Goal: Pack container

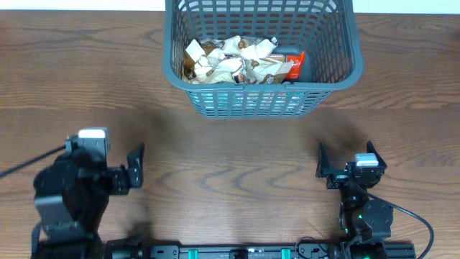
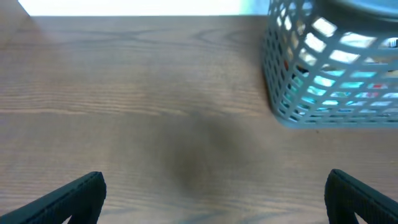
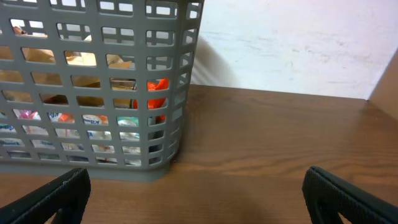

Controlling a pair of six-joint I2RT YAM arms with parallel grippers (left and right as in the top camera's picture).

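Note:
The container, a grey-blue lattice basket, stands at the far middle of the table. Inside it lie several snack packets, brown and white, with an orange-red one at the right. It also shows in the left wrist view and in the right wrist view. My left gripper is open and empty at the near left, and its fingers frame bare wood. My right gripper is open and empty at the near right, apart from the basket.
The wooden table stretches between the two grippers and the basket. A pale wall rises behind the table's far edge. A black cable runs off to the left of the left arm.

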